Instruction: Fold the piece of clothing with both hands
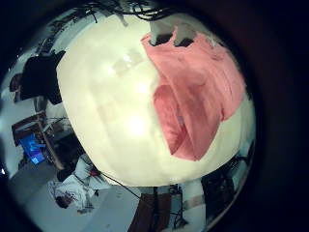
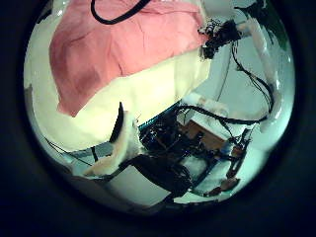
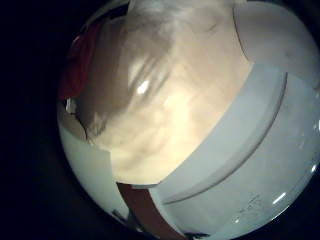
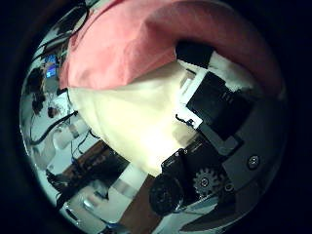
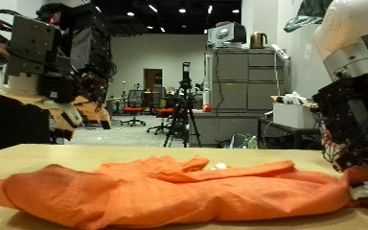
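An orange garment [image 5: 172, 192] lies crumpled and partly doubled over across the pale table [image 5: 31, 153]. My right hand [image 5: 350, 134] hangs low at one end of the garment, its fingers fairly straight and touching the cloth's edge [image 4: 136, 44]. The left little finger side palm view shows the left hand's own fingertips over the far border of the garment [image 1: 193, 97]. My left hand [image 5: 37, 53] is raised high above the table's other end, well clear of the cloth, fingers relaxed and holding nothing. From there the garment [image 2: 118, 49] looks large and close.
Bare tabletop [image 1: 106, 106] stretches beside the garment on the left hand's side. Beyond the table stand grey cabinets [image 5: 241, 91], a tripod [image 5: 184, 105] and office chairs, all off the table.
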Robot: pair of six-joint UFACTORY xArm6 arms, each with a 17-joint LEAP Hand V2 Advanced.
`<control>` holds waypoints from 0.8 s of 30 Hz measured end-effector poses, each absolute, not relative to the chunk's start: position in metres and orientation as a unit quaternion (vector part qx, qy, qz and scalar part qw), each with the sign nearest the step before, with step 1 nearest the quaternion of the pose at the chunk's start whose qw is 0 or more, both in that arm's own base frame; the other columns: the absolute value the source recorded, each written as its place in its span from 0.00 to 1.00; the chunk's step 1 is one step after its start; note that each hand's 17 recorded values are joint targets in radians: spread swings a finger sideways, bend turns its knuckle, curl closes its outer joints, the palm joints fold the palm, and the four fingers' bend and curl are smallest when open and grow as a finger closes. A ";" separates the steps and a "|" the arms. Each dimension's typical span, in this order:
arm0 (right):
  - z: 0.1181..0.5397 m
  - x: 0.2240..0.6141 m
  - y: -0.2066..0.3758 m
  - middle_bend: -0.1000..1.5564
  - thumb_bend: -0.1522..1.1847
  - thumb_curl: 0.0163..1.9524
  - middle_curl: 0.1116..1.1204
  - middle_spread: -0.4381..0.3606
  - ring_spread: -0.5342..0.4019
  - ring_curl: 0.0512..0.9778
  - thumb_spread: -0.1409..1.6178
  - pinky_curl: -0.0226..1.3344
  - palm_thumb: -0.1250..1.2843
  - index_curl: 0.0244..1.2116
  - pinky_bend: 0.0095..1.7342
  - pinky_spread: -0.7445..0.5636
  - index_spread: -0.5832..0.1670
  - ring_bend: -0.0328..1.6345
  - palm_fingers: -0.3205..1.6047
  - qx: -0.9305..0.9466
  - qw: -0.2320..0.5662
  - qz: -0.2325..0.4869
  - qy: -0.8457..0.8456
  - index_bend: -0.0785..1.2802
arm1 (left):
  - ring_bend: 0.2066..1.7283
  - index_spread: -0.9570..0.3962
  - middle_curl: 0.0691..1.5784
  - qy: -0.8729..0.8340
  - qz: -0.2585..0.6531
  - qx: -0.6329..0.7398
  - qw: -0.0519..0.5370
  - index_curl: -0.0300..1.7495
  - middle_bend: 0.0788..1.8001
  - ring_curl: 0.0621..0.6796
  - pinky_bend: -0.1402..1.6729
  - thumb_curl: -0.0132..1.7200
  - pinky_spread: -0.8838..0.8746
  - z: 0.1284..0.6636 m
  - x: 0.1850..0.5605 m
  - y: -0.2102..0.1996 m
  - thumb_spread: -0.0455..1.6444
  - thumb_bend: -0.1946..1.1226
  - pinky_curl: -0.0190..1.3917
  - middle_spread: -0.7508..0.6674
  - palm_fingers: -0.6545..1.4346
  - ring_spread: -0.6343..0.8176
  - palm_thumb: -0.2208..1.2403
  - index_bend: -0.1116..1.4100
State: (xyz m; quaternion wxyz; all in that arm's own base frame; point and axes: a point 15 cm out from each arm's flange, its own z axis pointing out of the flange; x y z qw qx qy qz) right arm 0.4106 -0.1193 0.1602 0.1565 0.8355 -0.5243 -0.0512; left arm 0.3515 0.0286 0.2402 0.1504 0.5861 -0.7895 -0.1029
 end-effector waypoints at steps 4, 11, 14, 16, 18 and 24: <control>0.184 0.410 -0.137 0.75 0.15 0.28 0.66 0.33 0.31 0.61 0.63 0.53 0.91 0.64 0.61 0.25 0.35 0.77 0.78 0.831 0.144 -0.035 -0.537 0.75 | 0.15 0.79 0.14 -0.787 -0.097 0.590 0.153 0.16 0.06 0.25 0.23 0.21 0.79 0.241 0.351 0.035 0.72 0.13 0.23 0.77 0.30 0.81 0.50 0.18; 0.222 0.402 -0.134 0.79 0.15 0.32 0.72 0.33 0.32 0.67 0.65 0.58 0.91 0.70 0.66 0.28 0.39 0.81 0.74 0.832 0.141 -0.025 -0.536 0.80 | 0.15 0.80 0.14 -0.781 -0.092 0.598 0.159 0.17 0.06 0.25 0.23 0.21 0.79 0.241 0.342 0.052 0.73 0.13 0.24 0.77 0.30 0.81 0.50 0.18; 0.246 0.418 -0.121 0.80 0.14 0.34 0.74 0.32 0.33 0.68 0.66 0.60 0.91 0.71 0.66 0.29 0.39 0.82 0.73 0.839 0.136 -0.008 -0.526 0.81 | 0.14 0.80 0.15 -0.777 -0.092 0.601 0.162 0.17 0.06 0.25 0.23 0.21 0.79 0.239 0.337 0.058 0.73 0.13 0.24 0.77 0.30 0.81 0.50 0.18; 0.268 0.424 -0.104 0.80 0.14 0.34 0.75 0.32 0.33 0.69 0.67 0.61 0.91 0.72 0.67 0.30 0.40 0.82 0.72 0.848 0.132 0.005 -0.514 0.82 | 0.14 0.80 0.15 -0.772 -0.091 0.606 0.166 0.17 0.06 0.25 0.23 0.21 0.79 0.237 0.331 0.067 0.73 0.13 0.24 0.77 0.30 0.81 0.50 0.18; 0.278 0.424 -0.087 0.81 0.13 0.35 0.76 0.32 0.33 0.70 0.67 0.62 0.91 0.73 0.67 0.31 0.40 0.83 0.72 0.856 0.130 0.009 -0.500 0.82 | 0.14 0.80 0.15 -0.767 -0.090 0.611 0.171 0.17 0.07 0.25 0.22 0.21 0.79 0.234 0.325 0.075 0.73 0.13 0.24 0.77 0.30 0.81 0.50 0.18; 0.313 0.427 0.000 0.81 0.13 0.38 0.78 0.32 0.33 0.72 0.69 0.65 0.91 0.74 0.67 0.32 0.41 0.83 0.71 0.894 0.090 0.041 -0.437 0.83 | 0.14 0.80 0.15 -0.753 -0.078 0.629 0.175 0.17 0.07 0.25 0.22 0.21 0.79 0.234 0.314 0.102 0.73 0.13 0.24 0.77 0.31 0.81 0.50 0.18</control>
